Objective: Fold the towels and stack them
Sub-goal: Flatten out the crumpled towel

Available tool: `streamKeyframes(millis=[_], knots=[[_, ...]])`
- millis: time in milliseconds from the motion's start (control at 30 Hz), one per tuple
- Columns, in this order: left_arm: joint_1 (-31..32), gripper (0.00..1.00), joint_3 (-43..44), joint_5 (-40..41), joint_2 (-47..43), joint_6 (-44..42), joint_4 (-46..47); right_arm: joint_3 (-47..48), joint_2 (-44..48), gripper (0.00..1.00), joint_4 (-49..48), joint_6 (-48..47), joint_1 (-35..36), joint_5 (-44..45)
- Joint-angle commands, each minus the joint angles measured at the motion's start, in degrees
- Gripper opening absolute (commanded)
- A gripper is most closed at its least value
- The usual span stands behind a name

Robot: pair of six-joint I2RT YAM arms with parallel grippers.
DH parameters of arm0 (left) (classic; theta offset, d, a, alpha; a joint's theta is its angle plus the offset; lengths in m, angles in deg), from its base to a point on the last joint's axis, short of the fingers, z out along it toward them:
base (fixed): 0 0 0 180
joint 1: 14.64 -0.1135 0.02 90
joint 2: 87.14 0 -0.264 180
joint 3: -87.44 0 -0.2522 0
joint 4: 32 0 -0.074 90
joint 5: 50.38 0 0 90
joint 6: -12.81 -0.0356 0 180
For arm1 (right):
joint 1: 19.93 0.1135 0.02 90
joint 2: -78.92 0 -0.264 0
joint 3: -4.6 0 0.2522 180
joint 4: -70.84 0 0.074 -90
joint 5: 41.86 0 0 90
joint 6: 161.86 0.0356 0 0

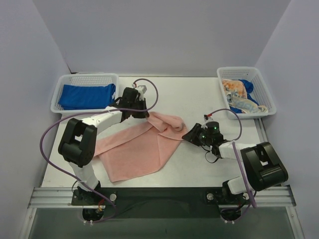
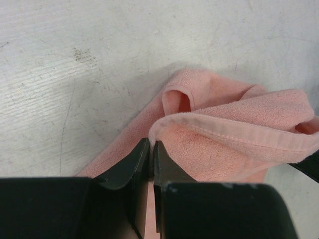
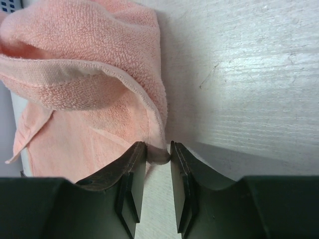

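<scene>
A salmon-pink towel [image 1: 137, 149] lies spread across the middle of the table, its far right part bunched into folds. My left gripper [image 1: 143, 115] is at the towel's far edge, and in the left wrist view it [image 2: 151, 145] is shut on the hemmed edge of the pink towel [image 2: 234, 144]. My right gripper [image 1: 189, 135] is at the towel's right corner. In the right wrist view that corner of the towel [image 3: 84, 74] is between the open tips of the gripper [image 3: 158, 149], not yet gripped. A royal-blue towel [image 1: 84, 96] lies folded in the left basket.
A white mesh basket [image 1: 84, 76] stands at the back left. Another white basket [image 1: 264, 84] at the back right holds a crumpled white-and-orange towel [image 1: 234, 89] over blue cloth [image 1: 246, 85]. Grey walls close in the table on three sides.
</scene>
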Motion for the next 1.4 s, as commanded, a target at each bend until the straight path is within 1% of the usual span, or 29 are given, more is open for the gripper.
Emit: streamKeyframes(millis=[0,167,267,333,400,533,700,800,933,1067,1133,1200,1367], knots=[[-0.6,0.0,0.97,-0.71,-3.42,0.45,1.17,-1.13,0.49,0.27,-5.52,1.55,-0.99,-2.22],[-0.69,0.0,1.23,-0.79,-3.33,0.45,1.0,-0.87,1.73,0.27,-5.7,1.99,-0.99,-3.01],[-0.78,0.0,1.32,-0.88,-3.16,0.36,0.91,-0.25,1.55,0.32,-6.23,1.99,-0.99,-3.36],[-0.86,0.0,1.5,-1.06,-3.16,0.36,0.91,0.01,0.76,0.39,-7.02,2.34,-0.99,-3.89],[-0.78,0.0,1.5,-1.06,-3.24,0.54,0.91,0.28,-0.11,0.43,-8.16,2.96,-0.99,-4.15],[-0.78,0.0,1.58,-1.06,-3.24,0.36,0.73,0.63,-1.17,0.42,-10.09,3.66,-0.99,-4.68],[-0.78,0.0,1.67,-0.88,-3.25,0.36,0.56,0.89,0.05,0.31,-9.48,3.75,-0.9,-5.03],[-0.86,0.0,1.85,-1.06,-3.24,0.45,0.47,0.98,1.19,0.26,-8.25,3.14,-0.9,-5.12],[-0.95,0.0,2.11,-0.97,-3.25,0.36,0.47,0.89,0.76,0.25,-7.46,2.96,-0.9,-4.51],[-0.95,0.0,2.55,-1.06,-2.98,0.45,0.12,0.45,-1.26,0.26,-10.08,3.57,-0.73,-4.86],[-0.95,0.0,2.81,-1.14,-2.98,0.45,-0.14,0.37,-2.58,0.27,-11.41,4.45,-0.55,-5.3],[-0.95,0.0,2.9,-1.06,-2.98,0.36,-0.15,0.45,-3.54,0.31,-12.99,4.98,-0.29,-5.47],[-0.95,0.0,3.25,-0.97,-2.98,0.28,-0.58,0.98,-4.78,0.33,-14.49,5.33,-0.2,-5.91]])
